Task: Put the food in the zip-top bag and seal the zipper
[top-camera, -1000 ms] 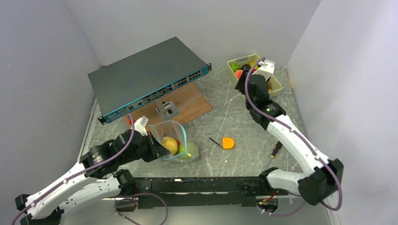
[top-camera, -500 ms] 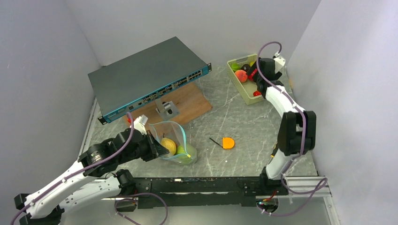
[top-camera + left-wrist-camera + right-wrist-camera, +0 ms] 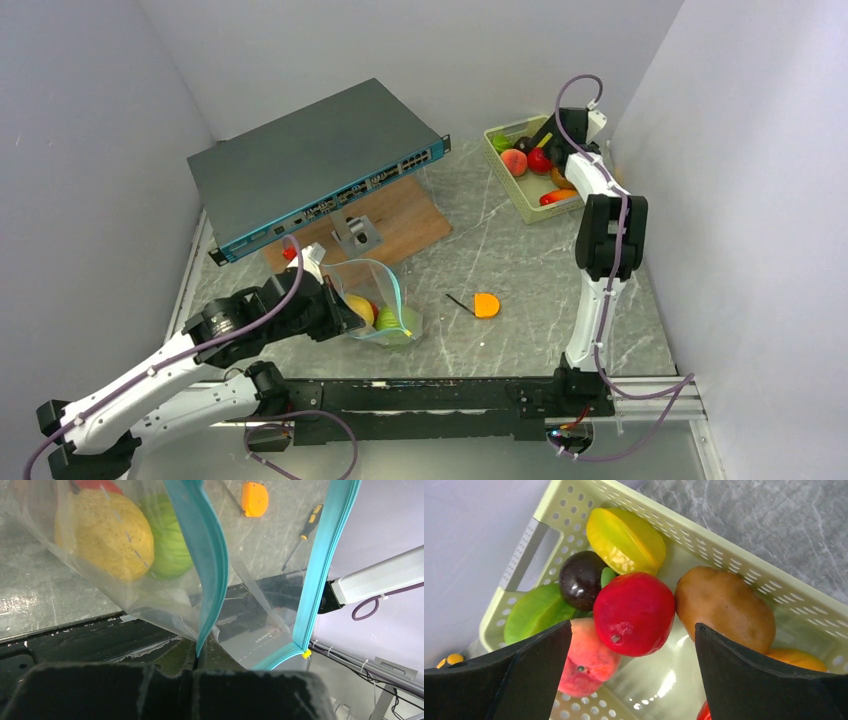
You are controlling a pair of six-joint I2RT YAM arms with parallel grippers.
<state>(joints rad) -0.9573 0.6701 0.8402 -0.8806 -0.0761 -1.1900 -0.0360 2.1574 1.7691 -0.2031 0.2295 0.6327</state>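
Left fingers (image 3: 100, 690): clamped on the zipper (image 3: 212, 555), zip-top bag (image 3: 365, 278) at my 11 o'clock.
Right fingers (image 3: 764, 680): I read them spread wide above the basket (image 3: 744, 567) at 1 o'clock, red apple (image 3: 634, 612) between.

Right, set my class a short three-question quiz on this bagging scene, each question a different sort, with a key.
1. True or false: the zip-top bag is already sealed.
2. Which item sits centred under the open right gripper? A) cabbage B) red apple C) lemon
3. Fill the gap: the left gripper pinches the bag's teal ____.
Key: 1 false, its mouth gapes open; 2 B; 3 zipper.
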